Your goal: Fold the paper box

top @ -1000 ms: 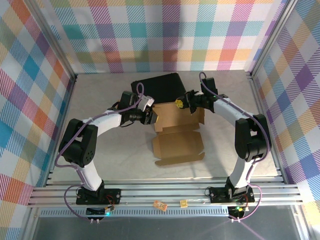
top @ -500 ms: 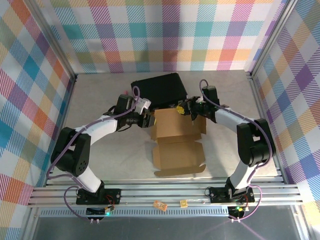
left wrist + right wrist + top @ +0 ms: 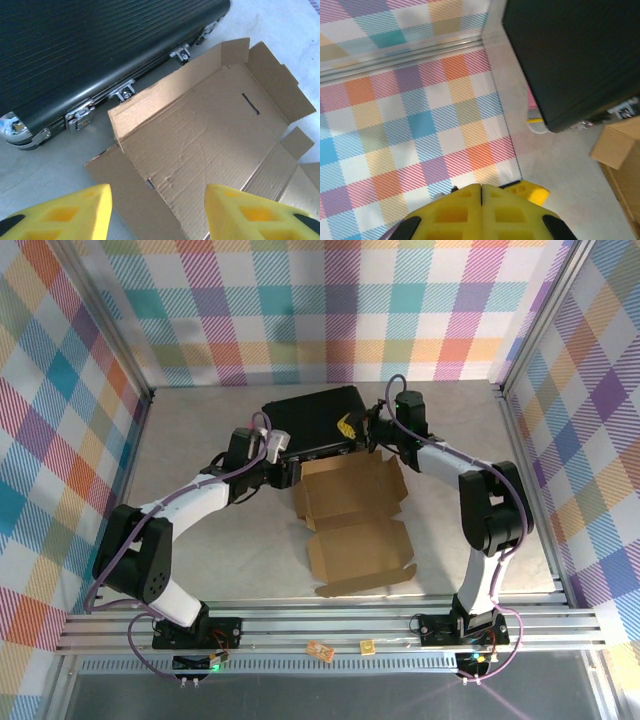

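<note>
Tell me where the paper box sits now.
In the top view the paper box lies open at mid-table, its far edge close beside the latched side of the black case.

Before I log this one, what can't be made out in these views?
- Top view: two small items on the front rail, too small to identify.
- Top view: the case's latch side, partly hidden by the right gripper.
- Left wrist: the box's near end, cut off by the bottom edge and the left gripper's fingers.
- Right wrist: most of the box, cut off by the right edge; a white mark by the case, blurred.
</note>
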`<action>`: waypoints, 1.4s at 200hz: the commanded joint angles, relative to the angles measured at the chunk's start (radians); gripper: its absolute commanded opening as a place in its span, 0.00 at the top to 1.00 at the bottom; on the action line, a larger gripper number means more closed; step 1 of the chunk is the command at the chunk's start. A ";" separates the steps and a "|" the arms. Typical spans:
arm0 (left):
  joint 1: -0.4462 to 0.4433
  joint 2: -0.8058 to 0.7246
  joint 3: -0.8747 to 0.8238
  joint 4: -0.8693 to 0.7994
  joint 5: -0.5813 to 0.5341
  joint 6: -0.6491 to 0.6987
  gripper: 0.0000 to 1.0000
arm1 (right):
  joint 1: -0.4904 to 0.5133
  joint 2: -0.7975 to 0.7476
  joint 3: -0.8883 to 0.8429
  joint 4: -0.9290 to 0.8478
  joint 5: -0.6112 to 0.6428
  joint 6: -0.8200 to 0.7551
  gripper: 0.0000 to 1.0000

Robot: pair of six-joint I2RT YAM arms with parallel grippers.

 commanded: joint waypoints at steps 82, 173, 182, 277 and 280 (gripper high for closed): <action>-0.126 0.243 0.444 -0.704 -0.183 -0.345 0.42 | 0.002 -0.130 0.122 -0.937 0.250 -0.223 0.64; -0.217 0.562 0.719 -1.056 -0.452 -0.356 0.44 | 0.002 -0.161 0.079 -0.906 0.234 -0.206 0.64; -0.219 0.560 0.707 -1.039 -0.463 -0.358 0.48 | 0.002 -0.164 0.076 -0.904 0.232 -0.207 0.64; -0.261 0.161 0.385 -0.564 -0.566 -0.403 1.00 | -0.027 -0.227 0.103 -0.956 0.257 -0.092 0.55; -0.262 0.143 0.368 -0.542 -0.574 -0.406 1.00 | -0.026 -0.230 0.102 -0.958 0.259 -0.075 0.53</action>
